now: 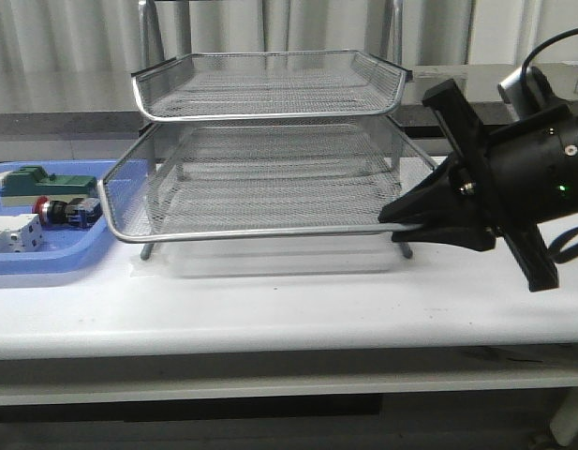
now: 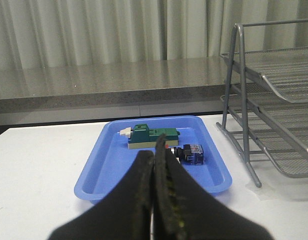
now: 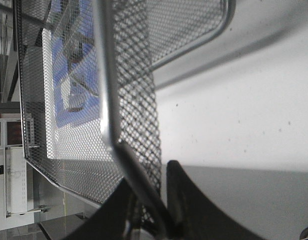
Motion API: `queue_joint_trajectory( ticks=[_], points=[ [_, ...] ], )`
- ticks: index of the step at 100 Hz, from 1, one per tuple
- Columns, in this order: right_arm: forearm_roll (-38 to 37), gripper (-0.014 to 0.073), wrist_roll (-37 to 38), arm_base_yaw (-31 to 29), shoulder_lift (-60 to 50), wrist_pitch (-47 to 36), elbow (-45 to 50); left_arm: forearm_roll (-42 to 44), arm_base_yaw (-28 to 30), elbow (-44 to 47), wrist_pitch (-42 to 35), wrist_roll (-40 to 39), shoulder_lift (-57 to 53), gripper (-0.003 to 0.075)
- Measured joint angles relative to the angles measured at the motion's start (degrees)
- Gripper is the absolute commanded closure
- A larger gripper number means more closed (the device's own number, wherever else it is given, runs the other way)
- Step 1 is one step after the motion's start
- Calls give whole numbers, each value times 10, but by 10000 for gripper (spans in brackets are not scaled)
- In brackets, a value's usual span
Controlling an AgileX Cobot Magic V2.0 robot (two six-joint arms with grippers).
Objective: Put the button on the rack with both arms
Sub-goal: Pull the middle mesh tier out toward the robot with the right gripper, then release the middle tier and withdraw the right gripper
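Observation:
The button [image 1: 62, 212], with a red head and blue-black body, lies in the blue tray [image 1: 45, 267]; it also shows in the left wrist view [image 2: 189, 153]. The silver wire rack [image 1: 270, 94] stands mid-table with its lower tray [image 1: 251, 232] slid out toward me. My right gripper [image 1: 401, 220] is shut on that tray's front right rim; in the right wrist view [image 3: 151, 180] the fingers sit on either side of the mesh wall. My left gripper [image 2: 154, 155] is shut and empty, short of the blue tray [image 2: 109, 165] and pointing at the button. It is out of the front view.
A green block [image 1: 40, 180] and white blocks [image 1: 12, 234] share the blue tray at the table's left. The rack's frame posts [image 2: 233, 90] stand just right of the tray. A grey ledge and curtains run behind the table.

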Motion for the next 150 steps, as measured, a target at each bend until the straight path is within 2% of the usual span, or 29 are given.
queue_joint_trajectory(
  ticks=[24,31,48,57,83,102,116,130,150],
  points=[
    [-2,522,-21,1,-43,0,49,0,0,0,0,0,0,741],
    [-2,449,-24,1,-44,-1,50,0,0,0,0,0,0,741],
    [-13,166,-37,2,-45,-15,53,0,0,0,0,0,0,741],
    [-20,101,-54,2,-45,-25,54,0,0,0,0,0,0,741],
    [-34,102,-83,2,-62,-30,60,0,0,0,0,0,0,741],
    [-49,102,-85,2,-125,-47,60,0,0,0,0,0,0,741],
    [-90,102,-73,2,-183,-65,60,0,0,0,0,0,0,741],
    [-186,102,-2,2,-240,-81,60,0,0,0,0,0,0,741],
    [-405,102,168,-5,-326,-83,61,0,0,0,0,0,0,741]
  ],
)
